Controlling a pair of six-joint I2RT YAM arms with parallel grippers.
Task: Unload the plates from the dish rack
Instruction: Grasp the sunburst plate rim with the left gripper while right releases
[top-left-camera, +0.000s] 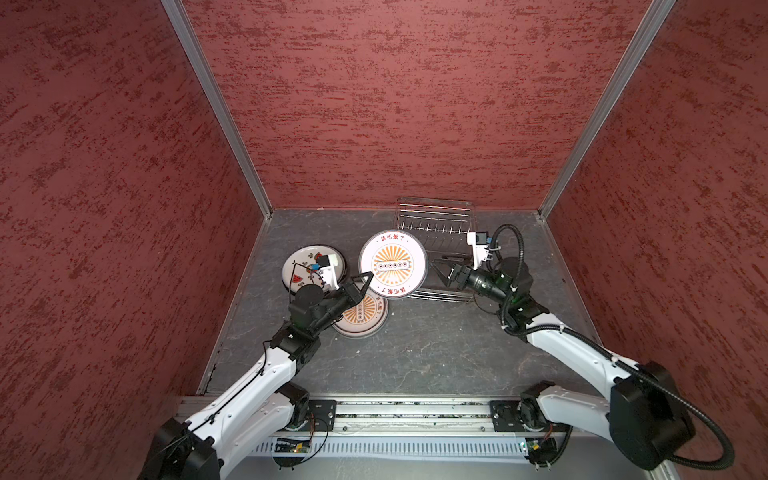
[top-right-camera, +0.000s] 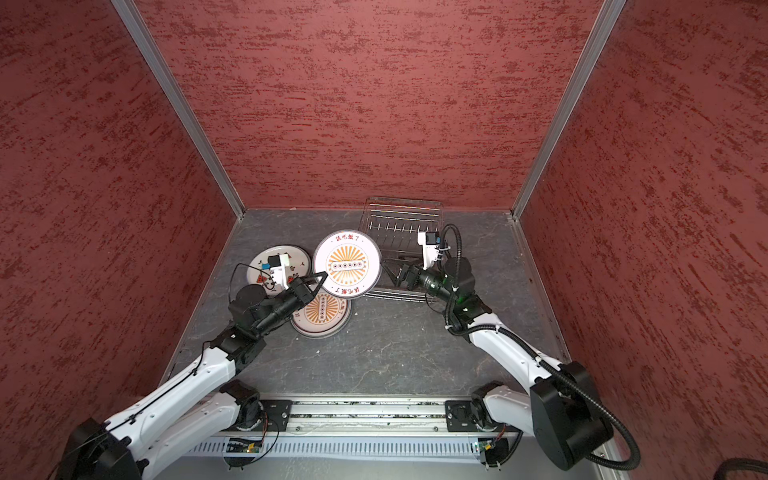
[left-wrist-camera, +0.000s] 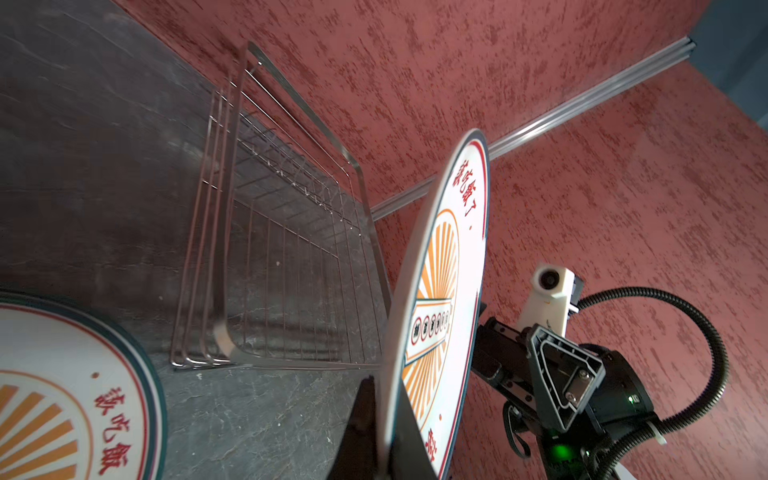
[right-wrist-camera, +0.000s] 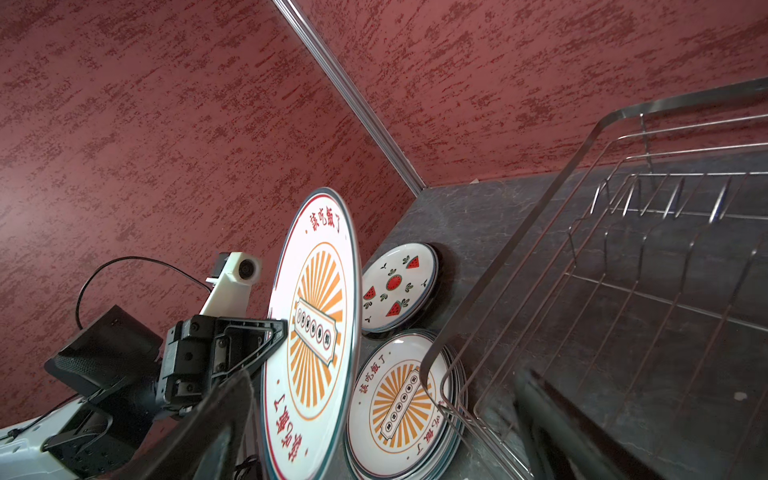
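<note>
A white plate with an orange sunburst (top-left-camera: 392, 264) (top-right-camera: 347, 264) hangs tilted on edge above the table, at the dish rack's left end. My left gripper (top-left-camera: 368, 276) (left-wrist-camera: 384, 415) is shut on its left rim. My right gripper (top-left-camera: 441, 272) (right-wrist-camera: 384, 374) stands open just right of that plate, apart from it, over the wire dish rack (top-left-camera: 436, 216) (right-wrist-camera: 540, 199). No plate stands between the rack's prongs. A stack of sunburst plates (top-left-camera: 361, 320) (right-wrist-camera: 399, 407) lies flat under my left wrist. A watermelon plate (top-left-camera: 301, 266) (right-wrist-camera: 397, 286) lies behind it.
Red textured walls close the cell on three sides, and the rack stands against the back one. The dark stone-pattern tabletop (top-left-camera: 415, 357) stretches in front of the plates and rack. A metal rail (top-left-camera: 395, 415) carrying both arm bases runs along the front edge.
</note>
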